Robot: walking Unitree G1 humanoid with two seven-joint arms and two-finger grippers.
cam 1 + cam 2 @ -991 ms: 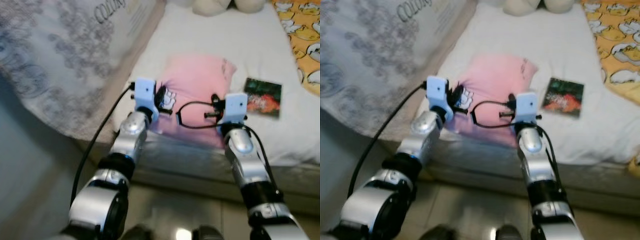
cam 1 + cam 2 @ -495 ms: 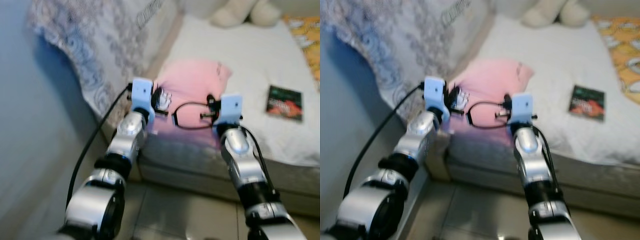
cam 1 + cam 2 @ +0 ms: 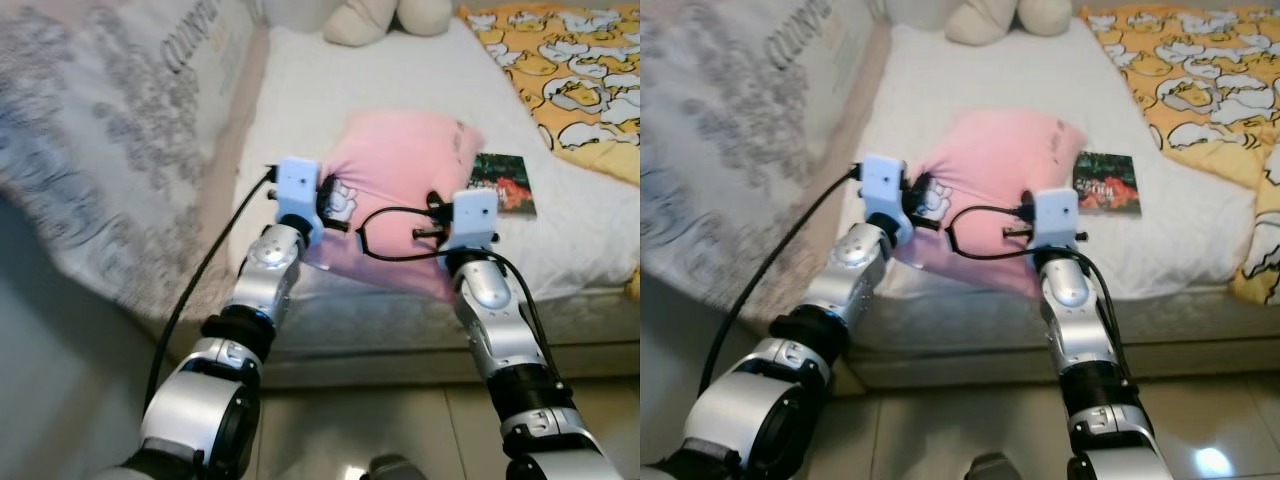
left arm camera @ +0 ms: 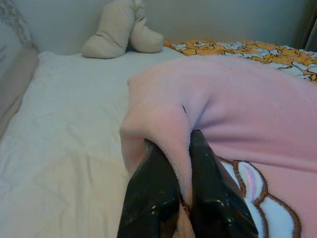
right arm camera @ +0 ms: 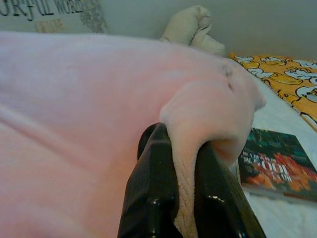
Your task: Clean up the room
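Both arms extend forward over the near edge of the bed [image 3: 420, 80]. The left gripper [image 4: 174, 157] is closed, with a fold of the pink pillow [image 3: 400, 170] pinched between its two black fingers [image 4: 153, 183]. The right gripper [image 5: 179, 143] is likewise closed on a bunched fold of the same pillow, the fabric clamped between its fingers [image 5: 153, 168]. The pillow is held up above the white sheet by both grippers. A book [image 3: 503, 183] with a dark cover lies flat on the sheet just beside the pillow. A yellow patterned cover [image 3: 570, 70] occupies the robot's right side of the bed. A beige plush toy [image 3: 385, 15] rests at the far end.
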